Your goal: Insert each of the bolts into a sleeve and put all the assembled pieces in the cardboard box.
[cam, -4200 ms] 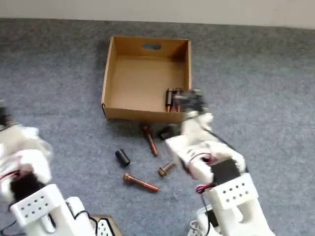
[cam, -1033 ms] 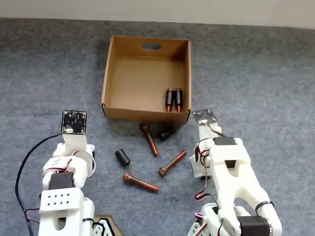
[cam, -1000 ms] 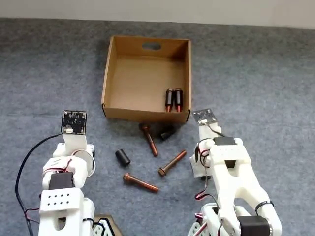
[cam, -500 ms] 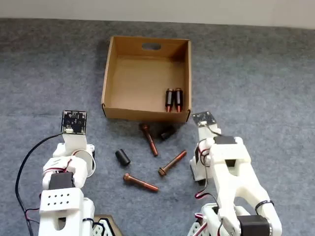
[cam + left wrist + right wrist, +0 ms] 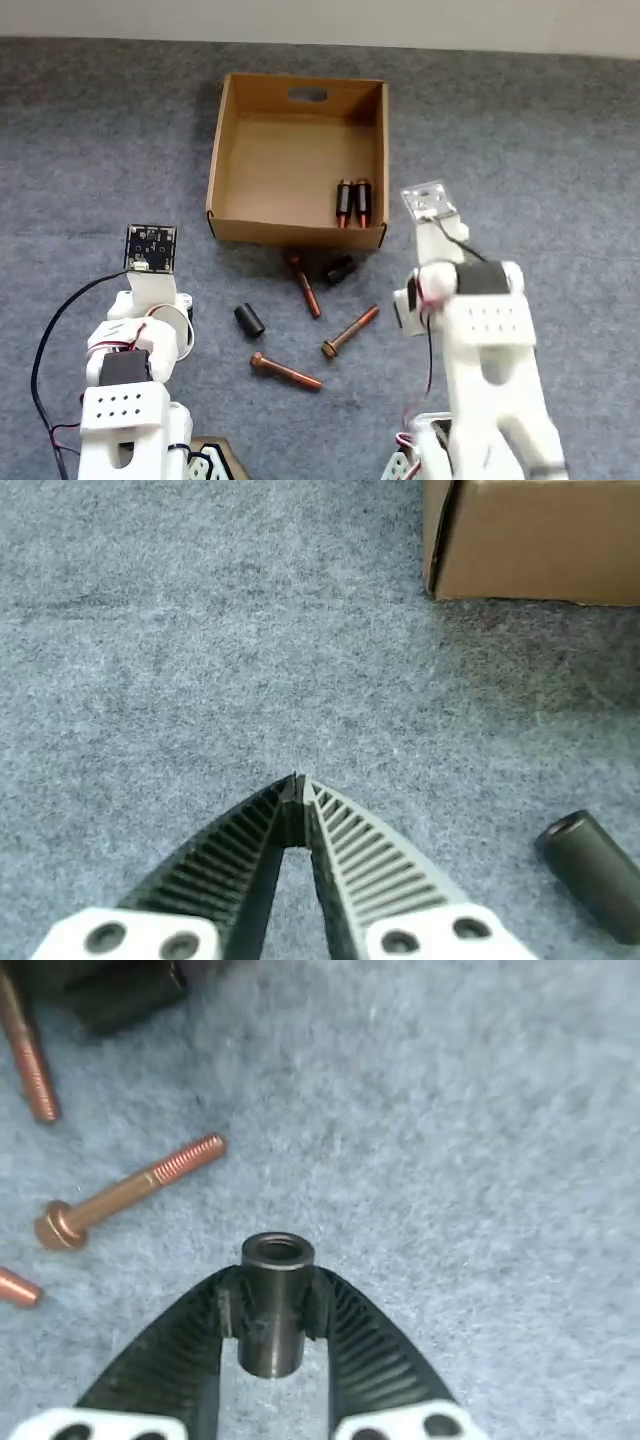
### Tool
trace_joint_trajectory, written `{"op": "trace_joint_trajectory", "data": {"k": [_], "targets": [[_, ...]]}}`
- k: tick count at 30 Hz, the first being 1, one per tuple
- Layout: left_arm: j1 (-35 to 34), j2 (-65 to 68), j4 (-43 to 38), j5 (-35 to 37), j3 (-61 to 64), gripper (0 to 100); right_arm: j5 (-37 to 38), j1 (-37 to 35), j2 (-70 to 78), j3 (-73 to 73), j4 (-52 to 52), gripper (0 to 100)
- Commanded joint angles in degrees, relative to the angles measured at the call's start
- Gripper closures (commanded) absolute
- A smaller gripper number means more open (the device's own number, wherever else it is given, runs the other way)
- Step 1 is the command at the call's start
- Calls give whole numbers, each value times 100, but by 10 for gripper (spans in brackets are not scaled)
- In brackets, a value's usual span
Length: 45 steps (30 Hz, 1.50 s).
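Note:
The cardboard box stands on grey carpet with two assembled pieces lying in its near right corner. In front of it lie three copper bolts and two black sleeves. My right gripper is shut on a third black sleeve, held end-up above the carpet close to one bolt. My left gripper is shut with nothing in it, low over bare carpet, with a sleeve to one side and the box corner farther off.
The left arm stands at the near left, the right arm at the near right beside the bolts. Open carpet lies to both sides of the box. A pale wall runs along the far edge.
The right arm has lifted, and its wrist has swung up toward the box's near right corner. The left arm and the loose bolts and sleeves have stayed put over the last second.

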Motion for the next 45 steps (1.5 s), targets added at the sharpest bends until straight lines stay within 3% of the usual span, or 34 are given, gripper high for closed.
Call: {"op": "trace_joint_trajectory", "data": {"k": [1, 4, 8, 15, 19, 22, 25, 28, 32, 39, 45], "targets": [[92, -92, -97, -18, -31, 976, 18, -84, -1226, 567, -295, 994], [92, -92, -88, -18, -40, 976, -18, -66, -1798, 1385, -655, 994], [92, -92, -18, -18, -110, 976, -765, -66, -2202, 2158, -1209, 994], [110, -31, 1169, -44, -1437, 964, -993, -48, -2615, 2527, -1481, 994], [110, -22, 1521, -809, -2053, 883, -1002, -48, -2800, 2545, -1446, 994], [92, -22, 1846, -1530, -2492, 874, -1002, -48, -2914, 2642, -1402, 994], [92, -4, 2145, -1574, -2949, 874, -1002, -48, -3073, 2756, -1411, 994], [127, 488, 2418, -1521, -3547, 874, -1002, -48, -3240, 2791, -1402, 994], [180, 2290, 2936, -1055, -4655, 872, -1002, -48, -3354, 2818, -1376, 994], [1613, 5015, 4352, -563, -6484, 874, -1011, -48, -3380, 2818, -1402, 994], [2985, 5824, 4484, 105, -6870, 874, -1160, -48, -3380, 2818, -1402, 994]]}}
